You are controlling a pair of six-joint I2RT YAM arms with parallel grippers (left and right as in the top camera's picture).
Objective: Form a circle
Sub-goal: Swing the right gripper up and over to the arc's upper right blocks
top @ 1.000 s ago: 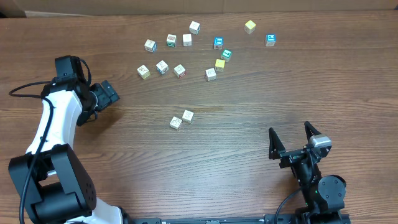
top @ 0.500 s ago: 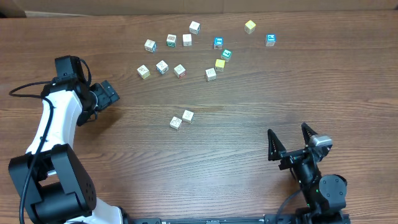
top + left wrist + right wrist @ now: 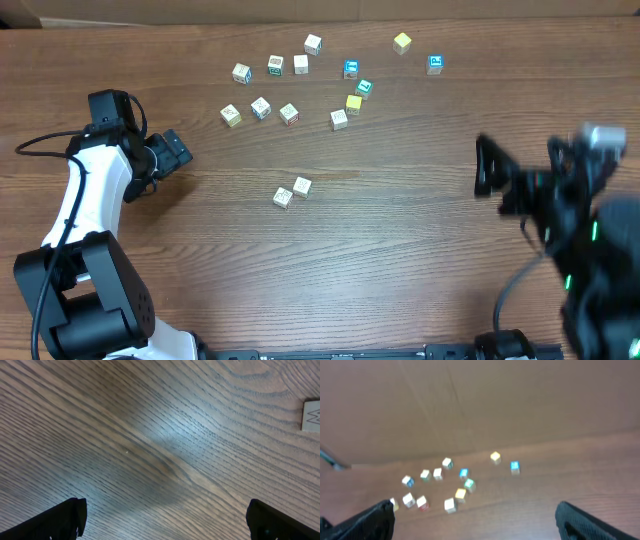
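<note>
**Wood table, scattered cubes**

The brown wood-grain table point(image 3: 400, 220) carries small cubes point(image 3: 289, 114) in a loose scatter toward 12 o'clock, most lying apart from one another. A yellow cube point(image 3: 402, 42) and a blue cube point(image 3: 435, 64) lie off at 1 o'clock. A pair point(image 3: 302, 186) sits near the centre, just beside each other. Elsewhere bare grain shows, with a pale glare in the left wrist view.

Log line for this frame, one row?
left fingers: open, empty, low over table | right fingers: open, empty | cubes: scattered, no circle | stage: not started
</note>
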